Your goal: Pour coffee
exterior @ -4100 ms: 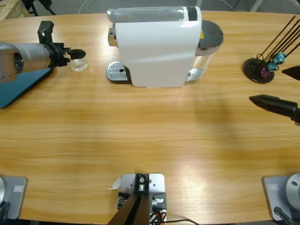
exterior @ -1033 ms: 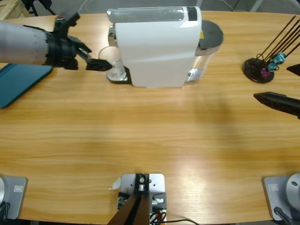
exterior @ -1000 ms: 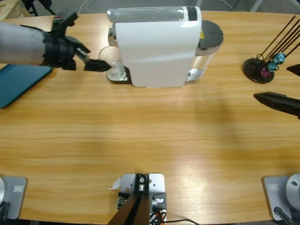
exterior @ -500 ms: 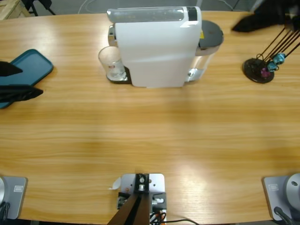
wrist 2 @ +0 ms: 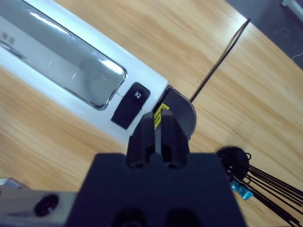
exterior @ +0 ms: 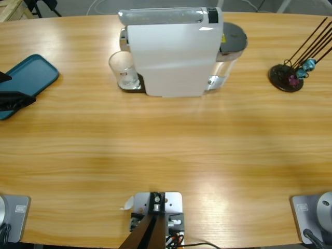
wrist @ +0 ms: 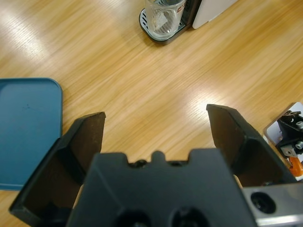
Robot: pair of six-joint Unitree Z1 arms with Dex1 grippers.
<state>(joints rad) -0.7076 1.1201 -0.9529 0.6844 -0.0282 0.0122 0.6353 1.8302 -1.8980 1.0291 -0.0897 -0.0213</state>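
Left gripper: jaws spread wide, nothing between them. In the high view it shows only as black tips at the table's left edge, lying over the near corner of the tray. From its wrist camera the tray sits to the left of the jaws, bare wood ahead.

Right gripper: jaws pressed together, holding nothing. It hangs above the machine, tips over the yellow label at the edge of the grey tank. Not seen in the high view.

Open room: the whole near half of the table is bare wood from left edge to right, except for the mounts along the near edge. All other objects stand along the far half.

Surface: light wood, long grain, glossy with lamp glare. Dark floor beyond the far edge.

Machine: white body, far centre, grey water tank at its right end. Drip plate at its left end.

Glass: upright on the drip plate, touching nothing else, well apart from both grippers. Clear, with a small red mark; contents not discernible.

Stand: black round base at far right, thin black rods leaning up and right, small blue and pink pieces at the base.
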